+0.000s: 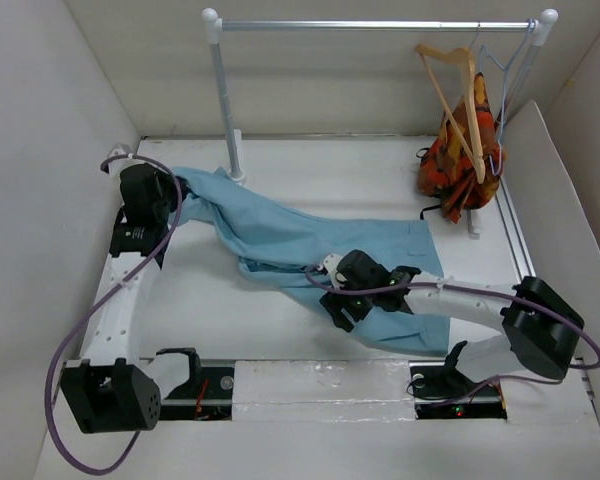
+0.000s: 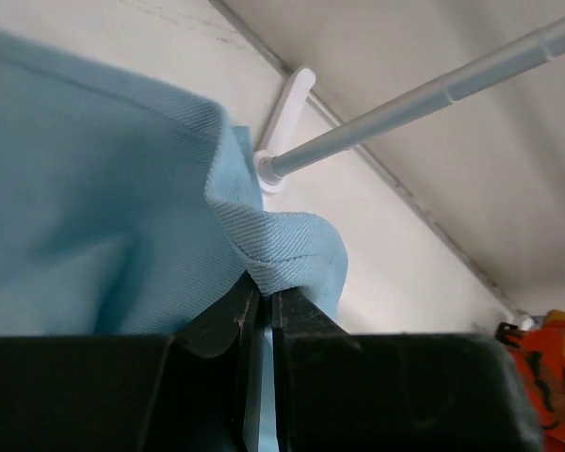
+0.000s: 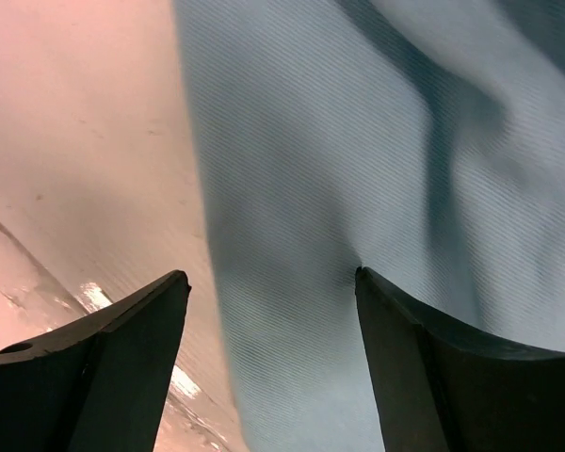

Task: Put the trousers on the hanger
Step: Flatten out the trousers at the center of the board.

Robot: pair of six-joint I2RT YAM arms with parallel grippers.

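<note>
My left gripper point(image 2: 262, 299) was clamped on a fold of the trousers point(image 1: 310, 250), which sprawled across the white table point(image 1: 220, 310). My right gripper point(image 3: 271, 282) stood spread wide over the cloth. The hanger point(image 1: 451, 105) hung on the rail point(image 1: 380, 25) near the pale back wall point(image 1: 310, 85).

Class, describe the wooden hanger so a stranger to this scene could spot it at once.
Follow the metal clothes rail at the back of the table to its right end. There the wooden hanger hangs tilted, in front of an orange-red patterned garment. It is a tan, thick-barred triangle, unlike the thin pale wire hanger beside it.
</note>
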